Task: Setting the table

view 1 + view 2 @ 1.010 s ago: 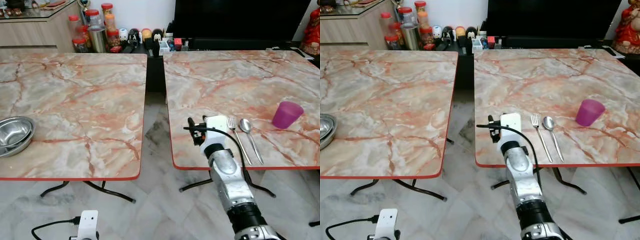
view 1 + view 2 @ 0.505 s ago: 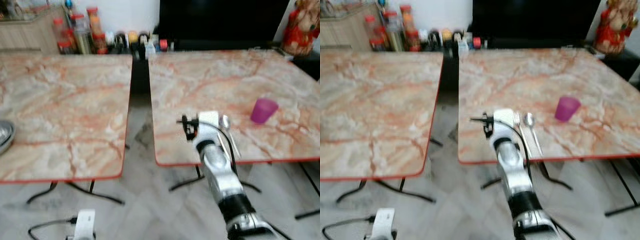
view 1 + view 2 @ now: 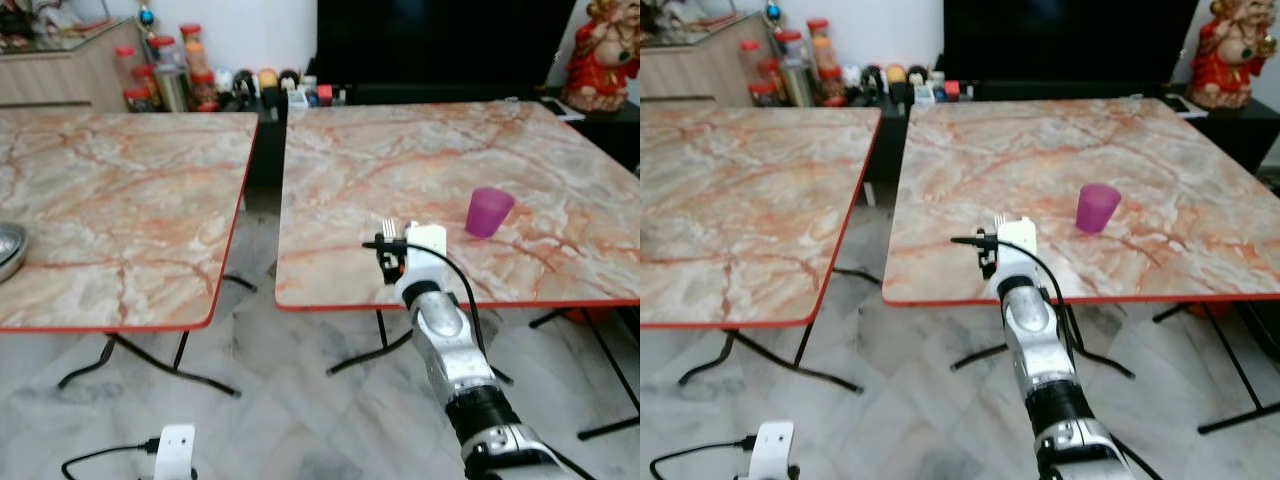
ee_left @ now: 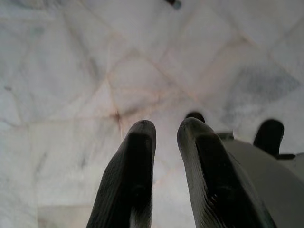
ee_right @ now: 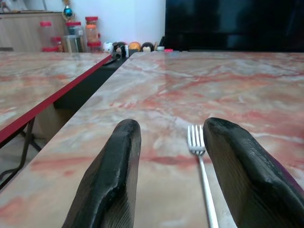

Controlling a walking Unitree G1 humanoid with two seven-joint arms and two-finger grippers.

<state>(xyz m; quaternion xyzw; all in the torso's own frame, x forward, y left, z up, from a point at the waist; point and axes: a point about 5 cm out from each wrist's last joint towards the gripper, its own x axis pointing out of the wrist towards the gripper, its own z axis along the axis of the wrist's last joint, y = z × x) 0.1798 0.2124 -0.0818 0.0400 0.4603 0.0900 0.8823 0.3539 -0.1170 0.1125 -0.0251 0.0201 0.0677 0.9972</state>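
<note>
On the right marble table (image 3: 400,150) a silver fork (image 5: 199,152) lies near the front edge, its tines (image 3: 390,227) peeking out past my right wrist (image 3: 425,250). My right gripper (image 5: 173,126) is open low over the table, one black finger on each side of the fork and not touching it. A purple cup (image 3: 490,211) stands upright to the right of the gripper. A steel bowl (image 3: 5,250) sits at the left table's left side. My left gripper (image 4: 166,126) hangs over the floor, partly open and empty.
A floor gap (image 3: 262,180) separates the two tables. Jars and small items (image 3: 170,75) line a low cabinet behind them, beside a black screen (image 3: 440,40). A red figurine (image 3: 605,50) stands at the back right. Table legs (image 3: 150,365) stand on the marble floor.
The camera has pulled back and swung, so both tables look farther and shifted left. My right wrist, earlier just left of the fork and spoon, now covers them except the fork's tines.
</note>
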